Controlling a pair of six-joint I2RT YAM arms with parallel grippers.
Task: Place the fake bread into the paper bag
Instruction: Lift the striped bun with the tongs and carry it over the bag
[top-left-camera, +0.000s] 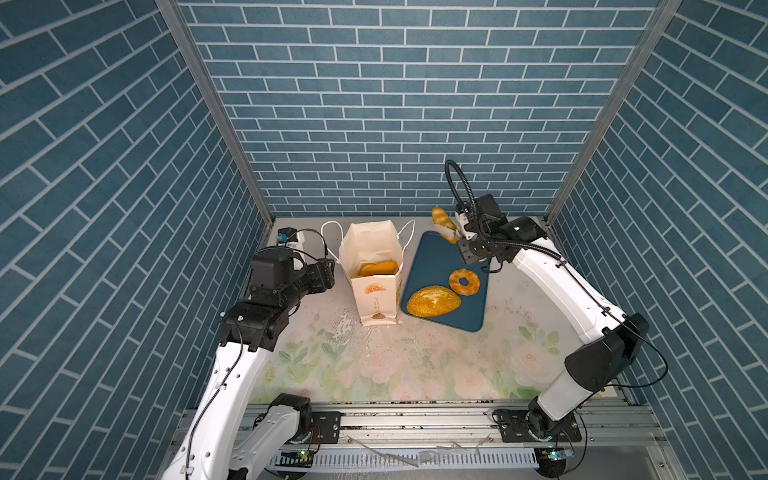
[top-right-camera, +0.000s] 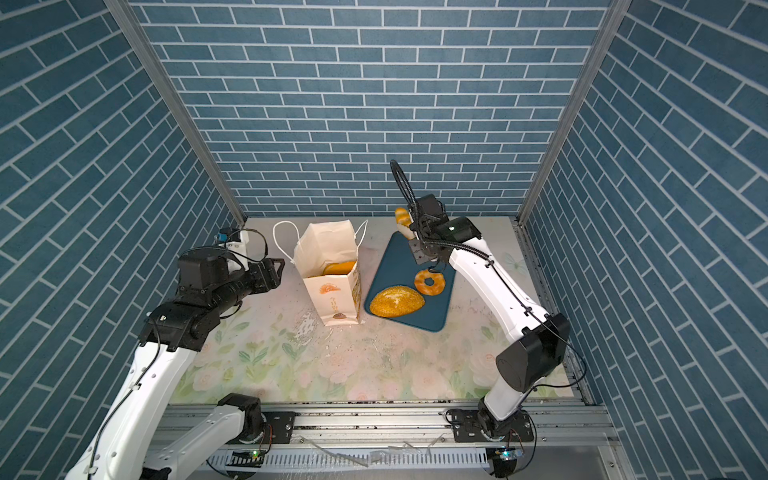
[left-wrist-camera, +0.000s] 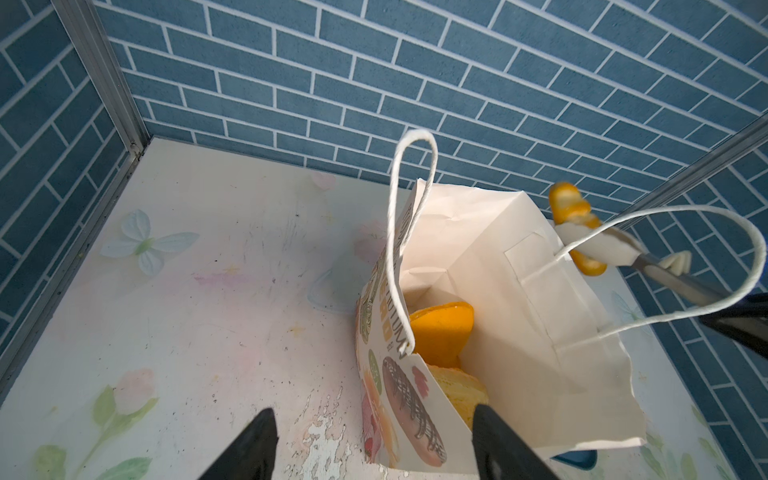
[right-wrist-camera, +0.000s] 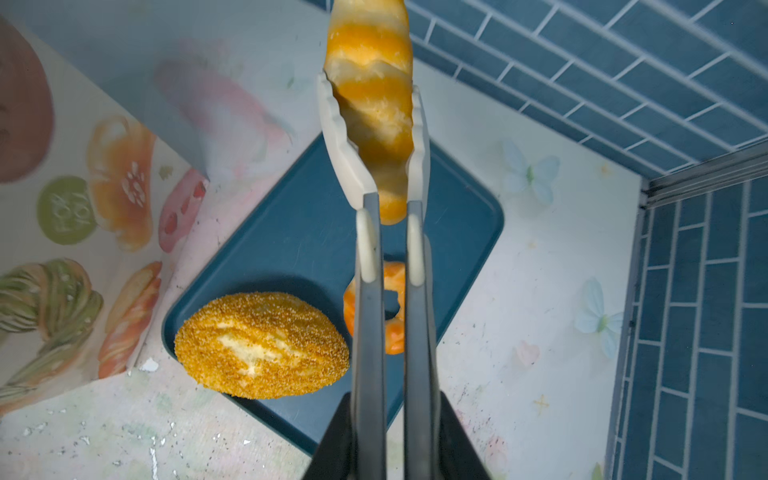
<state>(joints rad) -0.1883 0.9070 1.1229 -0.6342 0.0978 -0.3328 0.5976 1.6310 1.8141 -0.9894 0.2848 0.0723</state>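
Observation:
The paper bag (top-left-camera: 376, 299) (top-right-camera: 332, 299) stands open at centre, with orange bread (top-left-camera: 376, 268) (left-wrist-camera: 440, 328) inside. My right gripper (right-wrist-camera: 392, 415) (top-left-camera: 471, 245) is shut on metal tongs (right-wrist-camera: 370, 291) whose white tips clamp a striped roll (right-wrist-camera: 374, 104) (top-left-camera: 442, 224) in the air above the far end of the dark blue tray (top-left-camera: 432, 257). A large oval loaf (top-left-camera: 433, 301) (right-wrist-camera: 262, 345) and a twisted ring (top-left-camera: 464, 281) (right-wrist-camera: 392, 332) lie on the tray. My left gripper (left-wrist-camera: 374, 449) (top-left-camera: 330, 272) is open beside the bag's left side, holding nothing.
The bag's white cord handles (left-wrist-camera: 411, 232) stick up and outward. A small white and blue device (top-left-camera: 291, 237) sits at the back left corner. Blue brick walls close in the back and both sides. The floral table cover (top-left-camera: 374, 365) has peeled patches.

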